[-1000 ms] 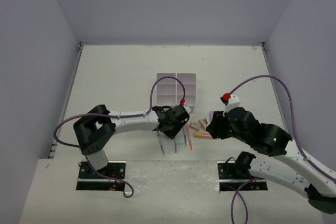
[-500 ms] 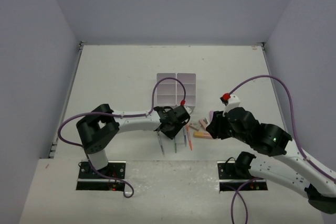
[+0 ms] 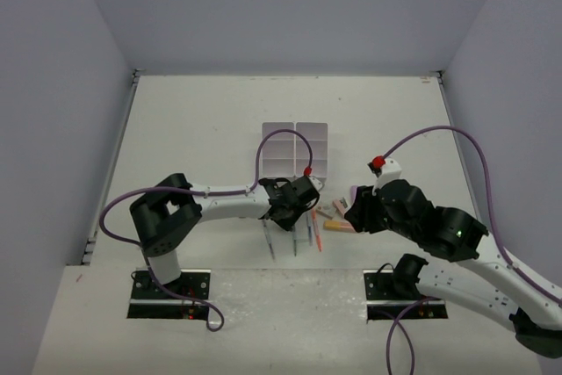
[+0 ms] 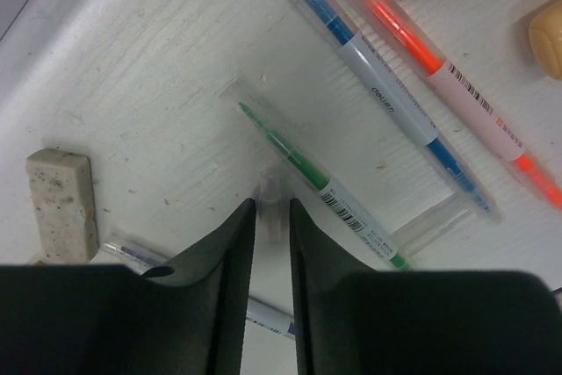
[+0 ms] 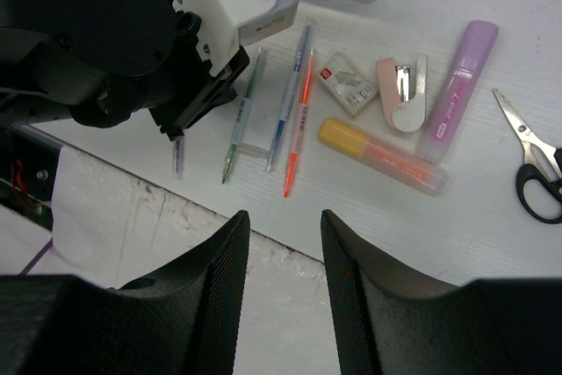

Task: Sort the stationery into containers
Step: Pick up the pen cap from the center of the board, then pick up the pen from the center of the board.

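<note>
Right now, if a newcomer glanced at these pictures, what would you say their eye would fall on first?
Probably the left gripper, low over the table with its jaws narrowly straddling a small clear plastic piece beside the green pen. Next comes the bright cluster to its right: orange highlighter, purple marker and black-handled scissors, with the white organizer just beyond.

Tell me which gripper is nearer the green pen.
Left. The left gripper sits low over the table with its fingertips right beside the green pen. The right gripper hangs higher and off to the pen's right, well apart from it.
</note>
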{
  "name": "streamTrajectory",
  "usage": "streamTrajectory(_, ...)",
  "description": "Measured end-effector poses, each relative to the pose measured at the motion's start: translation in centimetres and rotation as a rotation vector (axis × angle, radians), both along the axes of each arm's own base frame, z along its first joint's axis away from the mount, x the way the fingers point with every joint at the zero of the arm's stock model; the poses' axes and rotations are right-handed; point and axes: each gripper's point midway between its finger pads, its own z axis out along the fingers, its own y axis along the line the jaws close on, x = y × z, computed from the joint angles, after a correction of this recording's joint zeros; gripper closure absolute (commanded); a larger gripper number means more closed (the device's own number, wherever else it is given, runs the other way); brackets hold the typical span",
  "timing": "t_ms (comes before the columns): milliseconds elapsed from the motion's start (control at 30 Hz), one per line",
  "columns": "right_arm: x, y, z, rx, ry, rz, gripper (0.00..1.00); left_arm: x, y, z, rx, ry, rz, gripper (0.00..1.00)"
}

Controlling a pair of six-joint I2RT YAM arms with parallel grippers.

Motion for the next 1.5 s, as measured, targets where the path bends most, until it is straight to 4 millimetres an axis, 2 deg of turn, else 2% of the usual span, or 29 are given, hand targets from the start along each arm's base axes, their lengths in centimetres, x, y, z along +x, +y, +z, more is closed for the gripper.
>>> streamTrajectory(67, 0.0, 0.0, 0.1, 0.004, -0.003, 0.0, 0.58, 0.0, 0.0, 0.0, 0.0, 0.0, 0.0, 0.86)
streamTrajectory(167, 0.0, -0.1, 0.2, 0.009, -0.006, 0.0, 0.58, 0.0, 0.0, 0.0, 0.002, -0.001, 0.001, 0.91)
streamTrajectory(233, -0.1, -0.1, 0.2, 0.009, -0.007, 0.0, 0.58, 0.0, 0.1, 0.0, 0.003, -0.002, 0.002, 1.0)
streamTrajectory(533, -0.1, -0.1, 0.2, 0.01, -0.007, 0.0, 0.58, 0.1, 0.2, 0.0, 0.007, -0.004, 0.005, 1.0)
streamTrajectory(700, 0.0, -0.1, 0.2, 0.008, -0.006, 0.0, 0.59, 0.6, 1.1, 1.4, 0.028, -0.047, 0.049, 1.0)
streamTrajectory(800, 0.0, 0.0, 0.0, -0.001, 0.001, 0.001, 0.6, 1.4, 1.1, 4.2, -0.016, -0.105, 0.09, 1.0)
streamTrajectory(967, 0.4, 1.1, -0.9, -0.025, 0.035, 0.015, 0.61, 3.2, 1.3, 11.0, -0.167, -0.244, 0.199, 1.0)
streamTrajectory(1067, 0.7, 2.2, -2.0, -0.046, 0.071, 0.032, 0.61, 4.5, 2.3, 14.7, -0.276, -0.31, 0.288, 1.0)
streamTrajectory(1133, 1.0, 3.1, -2.7, -0.062, 0.094, 0.044, 0.6, 5.2, 3.7, 16.9, -0.359, -0.351, 0.354, 1.0)
streamTrajectory(1233, 1.6, 3.9, -4.5, -0.131, 0.13, 0.063, 0.54, 6.0, 6.7, 19.9, -0.482, -0.415, 0.452, 1.0)
streamTrajectory(1333, 2.1, 4.3, -5.6, -0.212, 0.15, 0.101, 0.42, 6.3, 9.6, 22.5, -0.564, -0.476, 0.523, 1.0)
streamTrajectory(1400, 2.7, 4.8, -5.2, -0.242, 0.139, 0.133, 0.36, 6.4, 10.6, 23.7, -0.596, -0.503, 0.547, 1.0)
streamTrajectory(1467, 3.3, 5.3, -4.2, -0.272, 0.113, 0.176, 0.24, 6.3, 11.1, 24.2, -0.599, -0.514, 0.552, 1.0)
streamTrajectory(1500, 3.7, 5.6, -3.5, -0.282, 0.093, 0.201, 0.22, 6.3, 11.2, 24.2, -0.593, -0.516, 0.548, 1.0)
